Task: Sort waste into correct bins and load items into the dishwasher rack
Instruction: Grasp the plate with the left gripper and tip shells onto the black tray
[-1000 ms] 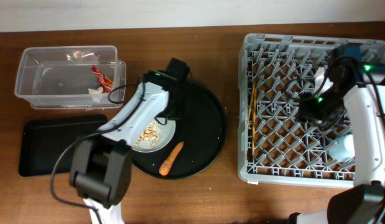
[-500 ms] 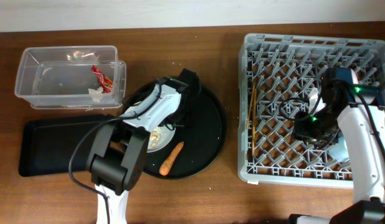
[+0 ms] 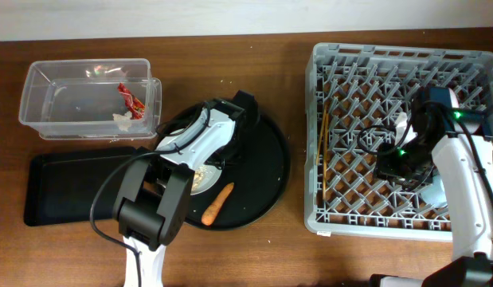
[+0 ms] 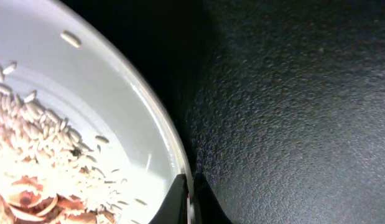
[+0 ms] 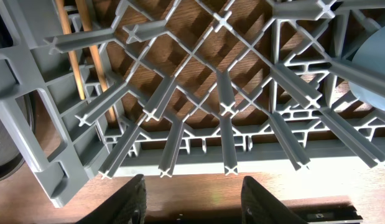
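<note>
A pale grey plate holding beige food scraps lies on the round black tray. My left gripper is shut on the plate's right rim. In the left wrist view the gripper pinches the rim of the plate, with the scraps to its left. An orange carrot lies beside the plate. My right gripper hangs open over the dishwasher rack; its jaws hold nothing. Two chopsticks lie in the rack's left side.
The clear box at the back left holds a red wrapper and a white paper bit. The shallow black tray lies in front of it. A pale blue cup sits in the rack's front right.
My left gripper has come down onto the plate's right rim and shut on it. The right arm moved toward the rack's front, then stayed still.
</note>
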Robot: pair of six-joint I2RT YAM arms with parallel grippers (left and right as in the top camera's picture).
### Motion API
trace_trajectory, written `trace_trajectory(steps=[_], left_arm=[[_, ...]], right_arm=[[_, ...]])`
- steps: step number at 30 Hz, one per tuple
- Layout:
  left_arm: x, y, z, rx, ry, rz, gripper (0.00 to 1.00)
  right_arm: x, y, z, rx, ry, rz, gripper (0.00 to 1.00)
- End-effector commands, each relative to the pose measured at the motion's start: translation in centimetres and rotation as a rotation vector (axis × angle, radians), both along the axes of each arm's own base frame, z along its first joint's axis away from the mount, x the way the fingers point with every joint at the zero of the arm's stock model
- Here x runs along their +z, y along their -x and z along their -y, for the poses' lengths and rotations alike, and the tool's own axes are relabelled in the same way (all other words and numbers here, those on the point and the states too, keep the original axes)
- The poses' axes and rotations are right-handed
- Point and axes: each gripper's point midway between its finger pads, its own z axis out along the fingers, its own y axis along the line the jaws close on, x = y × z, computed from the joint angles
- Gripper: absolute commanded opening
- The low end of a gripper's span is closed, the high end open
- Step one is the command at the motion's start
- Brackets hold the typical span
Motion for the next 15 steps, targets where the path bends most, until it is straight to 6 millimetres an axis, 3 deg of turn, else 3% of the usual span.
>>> trace_trajectory(steps=[1, 4, 9, 13, 14, 15], left_arm=[[-0.3, 0.3, -1.9, -0.006, -0.104, -0.044, 0.01], [3.1, -0.6, -2.0, -0.009, -0.133, -0.034, 0.0], [5.8, -1.1, -2.3, 0.025, -0.148, -0.024, 0.0], [7.3, -0.7, -5.2, 0.108, -0.169, -0.048, 0.0], [9.2, -0.7, -7.7, 0.174, -0.16, -0.038, 0.0], [10.6, -0.7, -9.0, 0.208, -0.149, -0.018, 0.0]], right_arm=[[0.3, 0.1, -0.1, 0.003, -0.003, 0.014, 0.49], [0.3, 0.1, -0.1, 0.003, -0.003, 0.013, 0.49], [0.3, 0.1, -0.1, 0.002, -0.002, 0.013, 0.49], [0.2, 0.1, 0.1, 0.003, 0.005, 0.014, 0.49], [0.2, 0.1, 0.2, 0.006, 0.012, 0.013, 0.49], [0.2, 0.2, 0.3, 0.005, 0.017, 0.012, 0.49]])
